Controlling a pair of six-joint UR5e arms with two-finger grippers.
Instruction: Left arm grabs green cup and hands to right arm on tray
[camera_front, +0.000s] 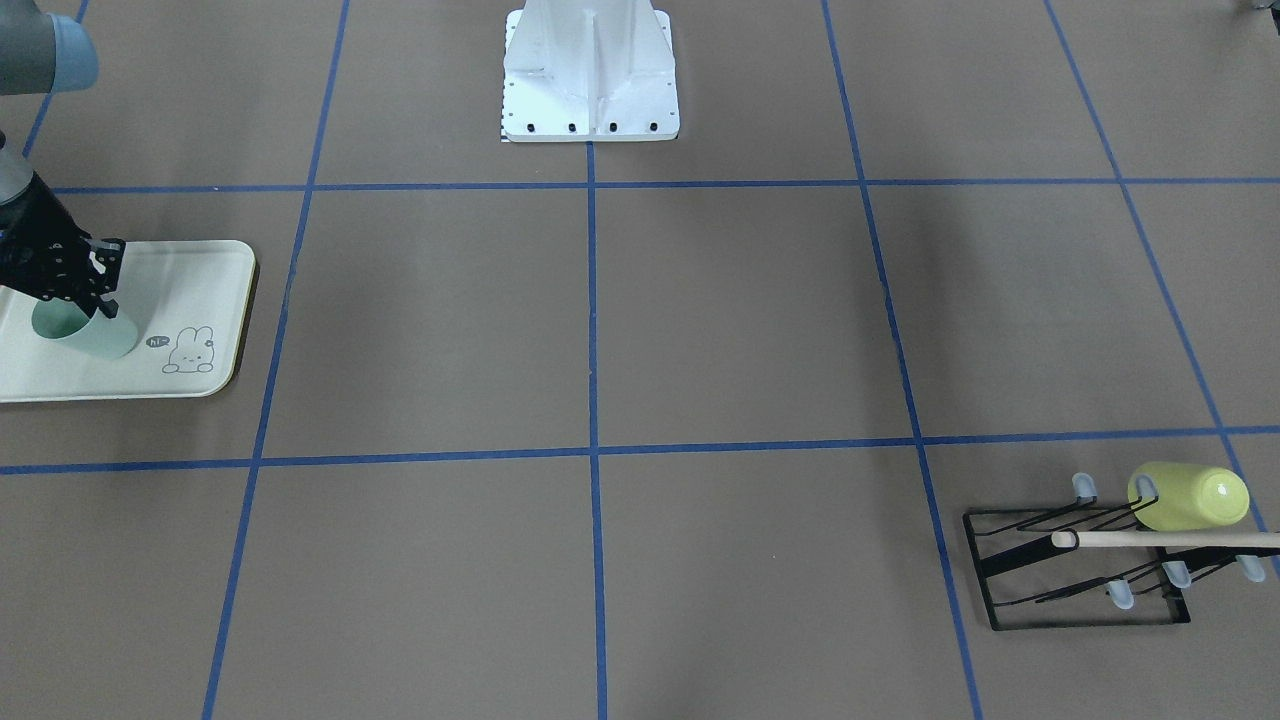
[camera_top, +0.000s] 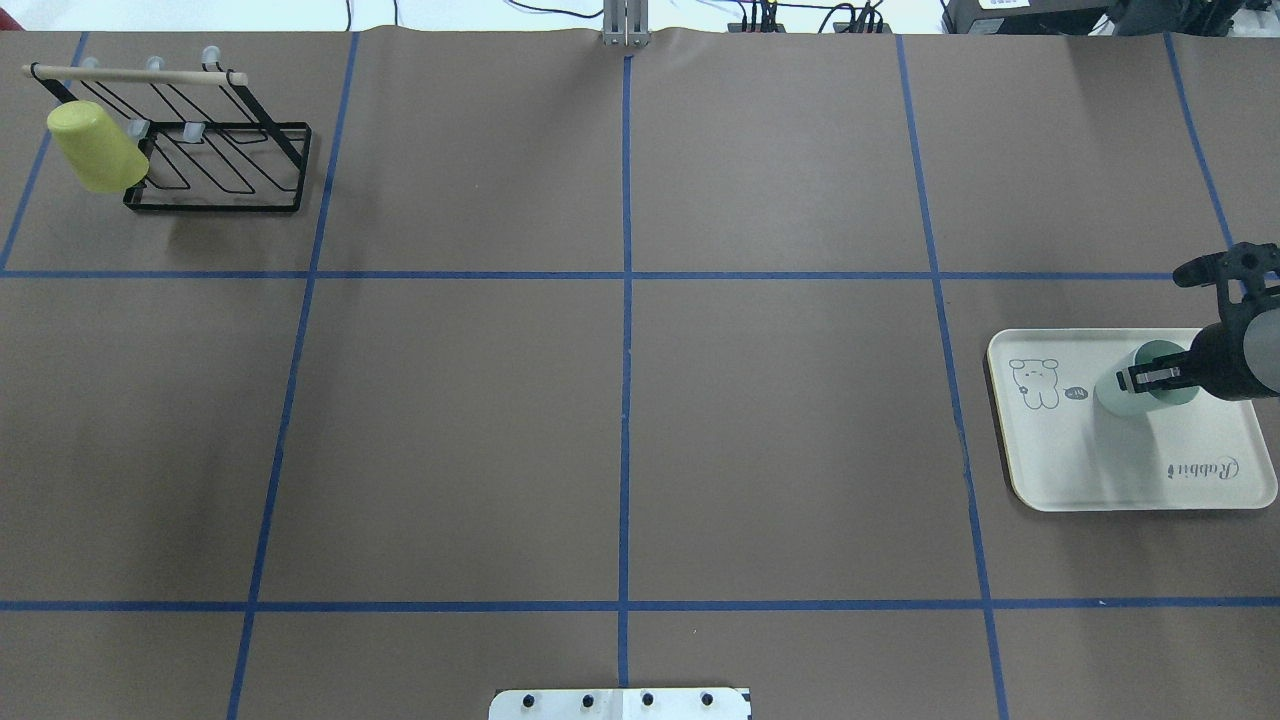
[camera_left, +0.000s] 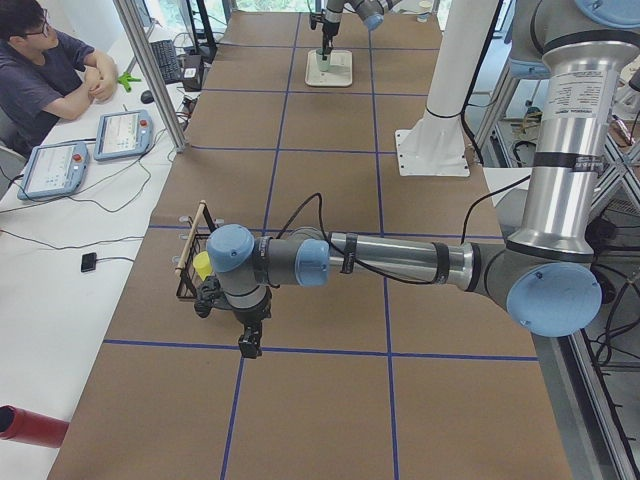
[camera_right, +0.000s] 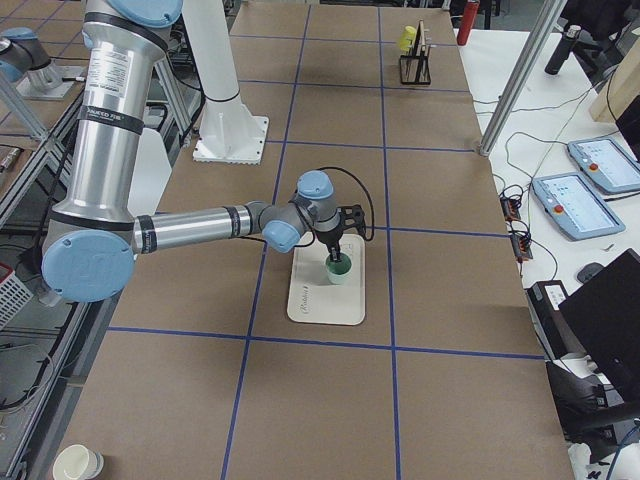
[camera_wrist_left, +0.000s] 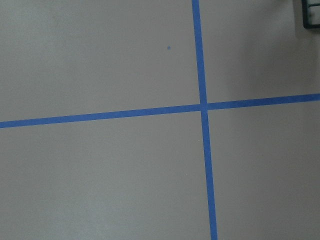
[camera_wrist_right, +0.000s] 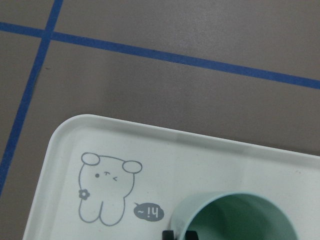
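The pale mint-green cup (camera_front: 100, 336) stands upright on the cream tray (camera_front: 195, 275), beside the bunny drawing. My right gripper (camera_front: 98, 290) is shut on the cup's rim wall, one finger inside and one outside. The same shows in the overhead view, with the cup (camera_top: 1122, 393), the tray (camera_top: 1100, 470) and the gripper (camera_top: 1138, 378). The right wrist view shows the cup's mouth (camera_wrist_right: 235, 220) and the tray (camera_wrist_right: 200, 155). My left gripper (camera_left: 248, 345) shows only in the exterior left view, high over the table; I cannot tell if it is open or shut.
A black wire rack (camera_top: 220, 150) with a wooden rod holds a yellow-green cup (camera_top: 95, 147) at the far left corner. The robot's white base (camera_front: 590, 80) stands at the table's middle edge. An operator (camera_left: 45, 70) sits beside the table.
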